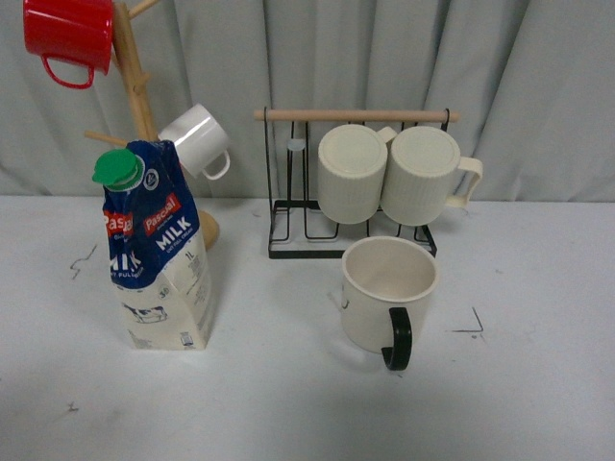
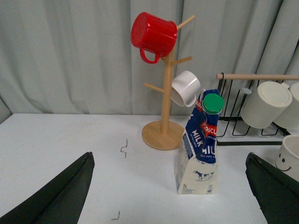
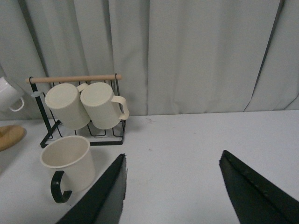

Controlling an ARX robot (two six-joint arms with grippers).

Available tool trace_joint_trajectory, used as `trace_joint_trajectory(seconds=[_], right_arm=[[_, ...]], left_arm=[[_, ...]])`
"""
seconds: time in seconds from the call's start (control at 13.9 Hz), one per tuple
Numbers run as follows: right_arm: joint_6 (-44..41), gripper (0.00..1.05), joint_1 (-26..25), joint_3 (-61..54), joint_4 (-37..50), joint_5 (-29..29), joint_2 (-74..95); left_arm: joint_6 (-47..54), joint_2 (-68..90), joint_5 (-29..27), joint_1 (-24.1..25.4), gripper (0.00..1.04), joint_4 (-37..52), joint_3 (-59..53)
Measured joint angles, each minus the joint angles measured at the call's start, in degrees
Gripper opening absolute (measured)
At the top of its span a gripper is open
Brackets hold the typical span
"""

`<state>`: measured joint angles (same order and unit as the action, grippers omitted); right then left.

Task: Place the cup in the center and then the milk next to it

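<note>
Cup [image 1: 384, 288]: upright, handle 6 o'clock, nearest our right gripper [image 3: 173, 154].
Milk [image 1: 159, 259]: 9 o'clock of cup.
Jaws: both spread.

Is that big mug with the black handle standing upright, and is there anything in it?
Upright and apparently empty: the cup stands on its base, mouth up, and only bare cream wall shows inside.

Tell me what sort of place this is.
Probably a staged robot test bench, not a real kitchen: a bare white table, a grey curtain as backdrop, and mugs hung like props on a wooden mug tree and a wire rack.
</note>
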<state>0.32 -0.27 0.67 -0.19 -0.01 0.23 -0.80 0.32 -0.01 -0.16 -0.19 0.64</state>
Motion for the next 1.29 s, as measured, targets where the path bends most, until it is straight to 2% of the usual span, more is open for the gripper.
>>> trace_joint_trajectory(seconds=[0.07,0.14,0.22,0.29,0.36,0.65,1.0,1.29], right_arm=[[0.0,0.67,0.0,0.0,0.0,0.0,0.0],[0.0,0.80,0.0,0.0,0.0,0.0,0.0],[0.0,0.92,0.0,0.0,0.0,0.0,0.0],[0.0,1.00,0.0,0.0,0.0,0.0,0.0],[0.0,0.97,0.0,0.0,0.0,0.0,0.0],[0.0,0.98,0.0,0.0,0.0,0.0,0.0],[0.0,0.98,0.0,0.0,0.0,0.0,0.0],[0.0,0.98,0.0,0.0,0.0,0.0,0.0]], left_arm=[[-0.6,1.3,0.8,0.5,0.98,-5.2,1.5],[-2.9,10.9,3.9,2.1,0.98,-17.2,7.6],[-4.9,22.6,3.8,2.0,0.98,-20.6,13.7],[-5.2,28.9,4.3,0.3,0.98,-16.3,17.0],[-5.3,34.1,4.5,-1.0,0.98,-11.7,19.9],[-5.3,62.0,5.2,-4.4,0.98,5.3,33.2],[-5.2,82.3,3.4,-6.6,0.98,9.6,46.0],[-5.0,88.8,1.5,-6.7,0.98,11.1,47.8]])
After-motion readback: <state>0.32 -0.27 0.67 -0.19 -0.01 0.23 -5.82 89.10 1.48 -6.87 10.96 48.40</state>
